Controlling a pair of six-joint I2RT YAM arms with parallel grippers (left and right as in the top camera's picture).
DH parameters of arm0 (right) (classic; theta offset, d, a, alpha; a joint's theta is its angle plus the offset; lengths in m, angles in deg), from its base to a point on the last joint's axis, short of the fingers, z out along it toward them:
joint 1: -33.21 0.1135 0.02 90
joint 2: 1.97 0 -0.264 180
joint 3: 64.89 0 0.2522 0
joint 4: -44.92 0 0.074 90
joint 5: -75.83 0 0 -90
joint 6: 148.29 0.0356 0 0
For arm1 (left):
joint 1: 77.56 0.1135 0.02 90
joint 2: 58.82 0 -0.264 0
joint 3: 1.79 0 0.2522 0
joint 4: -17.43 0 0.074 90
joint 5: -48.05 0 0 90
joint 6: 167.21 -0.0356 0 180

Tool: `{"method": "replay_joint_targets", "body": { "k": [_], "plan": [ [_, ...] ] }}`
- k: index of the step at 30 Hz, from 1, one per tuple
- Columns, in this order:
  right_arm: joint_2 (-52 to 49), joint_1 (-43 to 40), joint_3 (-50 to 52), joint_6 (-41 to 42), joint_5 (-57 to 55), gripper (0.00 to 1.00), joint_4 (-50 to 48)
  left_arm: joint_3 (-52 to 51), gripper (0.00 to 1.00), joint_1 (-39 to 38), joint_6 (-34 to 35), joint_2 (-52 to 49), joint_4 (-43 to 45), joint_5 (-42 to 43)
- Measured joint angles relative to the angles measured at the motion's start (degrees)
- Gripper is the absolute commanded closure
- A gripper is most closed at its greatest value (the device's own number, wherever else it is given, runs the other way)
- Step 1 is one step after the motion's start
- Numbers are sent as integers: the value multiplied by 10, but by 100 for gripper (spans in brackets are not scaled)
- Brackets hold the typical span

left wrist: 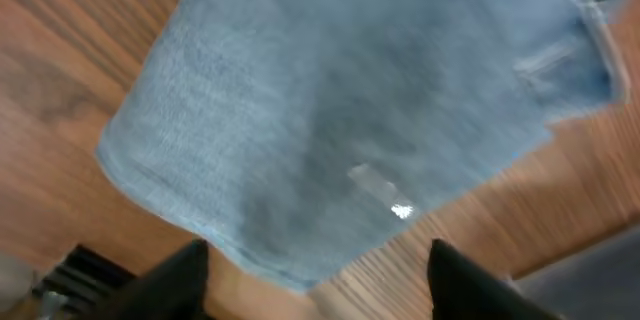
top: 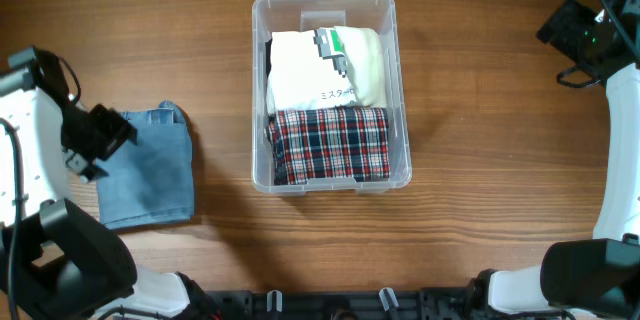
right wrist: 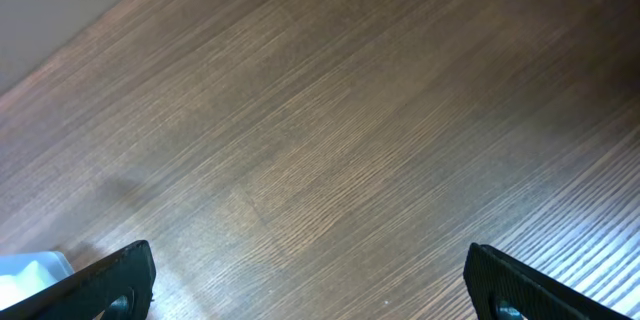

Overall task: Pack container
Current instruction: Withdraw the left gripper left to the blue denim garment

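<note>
The clear plastic container (top: 262, 100) stands in the middle of the table. It holds a folded cream garment (top: 310, 70) with a grey-and-green print and lettering on it, and a red plaid cloth (top: 331, 144) at the near end. A folded light blue denim piece (top: 148, 170) lies on the table left of the container and fills the left wrist view (left wrist: 350, 100). My left gripper (left wrist: 315, 280) is open and empty, hovering over the denim's left edge. My right gripper (right wrist: 310, 280) is open and empty over bare wood at the far right.
The table is brown wood (top: 480, 130). A corner of the clear container (right wrist: 25, 270) shows at the lower left of the right wrist view. The arm bases stand at the near left (top: 60, 260) and near right (top: 590, 280) edges.
</note>
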Motion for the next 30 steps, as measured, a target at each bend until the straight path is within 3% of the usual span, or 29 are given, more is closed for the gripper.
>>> {"method": "replay_joint_targets", "body": {
  "k": [1,30],
  "plan": [
    [0,0,0,0,0,0,-1,-12,96,3,7,0,13,0],
    [0,0,0,0,0,0,0,-239,96,9,72,12,252,13]
  ]
}}
